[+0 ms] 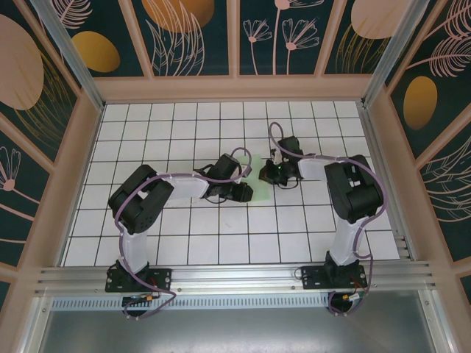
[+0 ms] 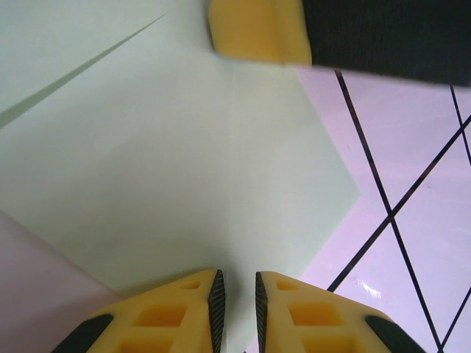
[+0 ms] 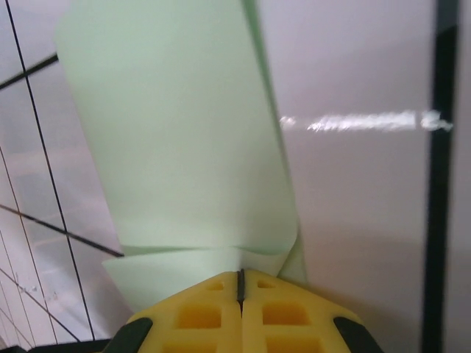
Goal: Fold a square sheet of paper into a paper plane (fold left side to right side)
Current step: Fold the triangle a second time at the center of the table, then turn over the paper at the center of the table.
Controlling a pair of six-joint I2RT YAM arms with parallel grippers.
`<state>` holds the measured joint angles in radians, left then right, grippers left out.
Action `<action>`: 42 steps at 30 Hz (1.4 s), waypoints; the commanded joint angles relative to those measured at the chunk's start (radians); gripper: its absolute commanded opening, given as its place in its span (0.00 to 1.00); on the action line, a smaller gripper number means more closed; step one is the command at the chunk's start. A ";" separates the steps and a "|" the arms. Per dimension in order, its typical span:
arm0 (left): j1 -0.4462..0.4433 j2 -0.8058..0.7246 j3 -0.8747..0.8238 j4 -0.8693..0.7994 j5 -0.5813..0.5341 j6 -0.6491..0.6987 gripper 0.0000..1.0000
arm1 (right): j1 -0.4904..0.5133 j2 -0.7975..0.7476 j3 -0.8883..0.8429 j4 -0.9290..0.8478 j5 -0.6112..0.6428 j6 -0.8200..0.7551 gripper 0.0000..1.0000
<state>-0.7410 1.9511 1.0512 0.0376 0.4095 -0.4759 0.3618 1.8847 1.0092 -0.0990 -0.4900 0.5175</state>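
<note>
The thin, pale green square sheet of paper [image 1: 260, 179] [image 2: 184, 162] [image 3: 176, 132] is lying near the middle of the white grid-tiled counter [image 1: 184, 243], between the two hands. The right hand [image 1: 272, 173] [image 3: 240, 276], at the sheet's 2 o'clock, is pinching an edge with its fingers together, and that part is curling over the rest. The left hand [image 1: 244, 193] [image 2: 240, 294], at its 7 o'clock, is standing over the flat part with its jaws a sliver apart; whether it is touching the paper, I cannot tell. The paper is looking light, limp and easily creased, so I am judging edges and corners the best holds, pinched gently.
</note>
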 commanded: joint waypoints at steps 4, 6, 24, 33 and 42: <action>-0.010 0.057 -0.050 -0.115 -0.041 0.010 0.23 | -0.073 0.046 0.055 -0.023 0.124 -0.055 0.00; -0.010 0.055 -0.051 -0.116 -0.041 0.010 0.23 | -0.076 0.057 0.068 -0.031 0.125 -0.061 0.00; 0.053 -0.185 0.018 -0.121 0.066 0.001 0.53 | -0.156 -0.239 -0.111 0.016 0.114 -0.110 0.46; 0.127 -0.123 0.038 -0.084 0.106 0.015 0.59 | -0.155 -0.376 -0.305 0.152 -0.030 -0.068 0.66; 0.127 0.011 0.109 -0.057 0.115 0.007 0.37 | -0.125 -0.378 -0.353 0.183 -0.093 -0.052 0.66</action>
<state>-0.6113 1.9465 1.1267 -0.0444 0.5156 -0.4713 0.2199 1.5299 0.6743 0.0315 -0.5316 0.4519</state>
